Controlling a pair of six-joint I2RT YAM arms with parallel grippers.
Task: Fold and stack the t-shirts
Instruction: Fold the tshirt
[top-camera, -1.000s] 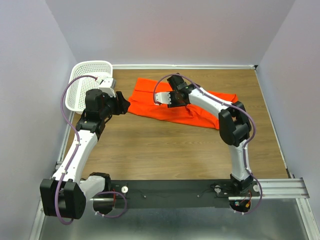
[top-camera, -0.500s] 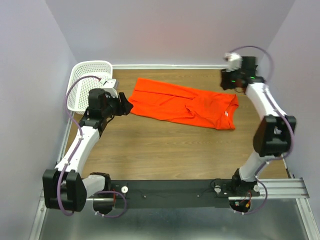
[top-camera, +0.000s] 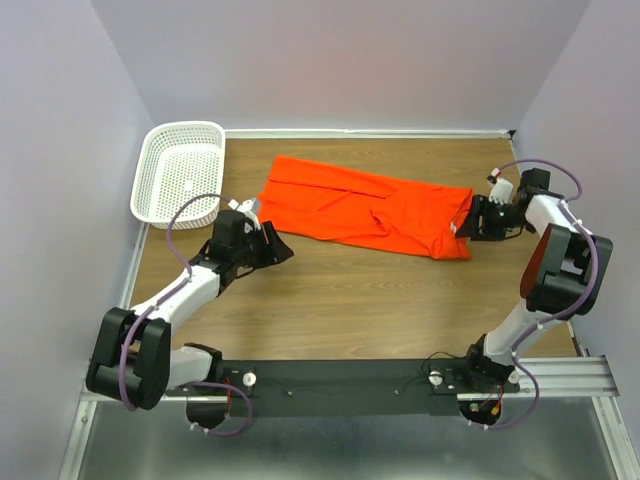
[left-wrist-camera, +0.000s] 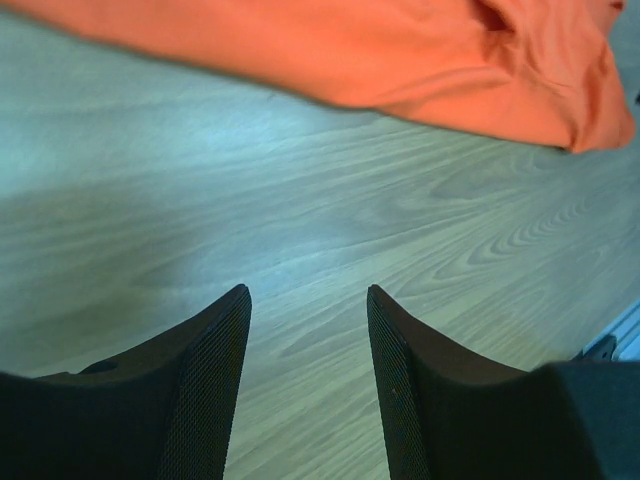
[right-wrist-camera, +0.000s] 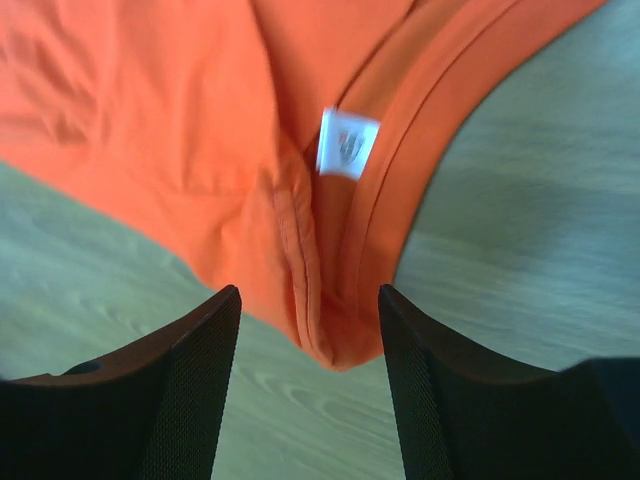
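The wooden table (top-camera: 380, 300) is the widest thing before me, and on its far half lies the t-shirt (top-camera: 360, 205), a long orange-red band already doubled over itself. Its long axis runs from far left, near the white basket (top-camera: 185, 175), down toward near right. The neck end points right, toward my right pincer (right-wrist-camera: 308, 300); the hem end points left. My right pincer stands open, low at the table, with the folded collar corner lying just ahead of the gap between its fingers and nothing gripped. My left pincer (left-wrist-camera: 308, 300) is open too, over bare wood, just short of the shirt's near-left edge and touching no cloth. Smallest, the white tag (right-wrist-camera: 347, 143) sits inside the neckline. I judge the risk to be at the collar. Several layers pile there, so if I close too shallow I may catch only the top rib, and the rest would drag and bunch. My left side holds nothing, so a pull from the right alone could skew the whole band or slide it across the wood.
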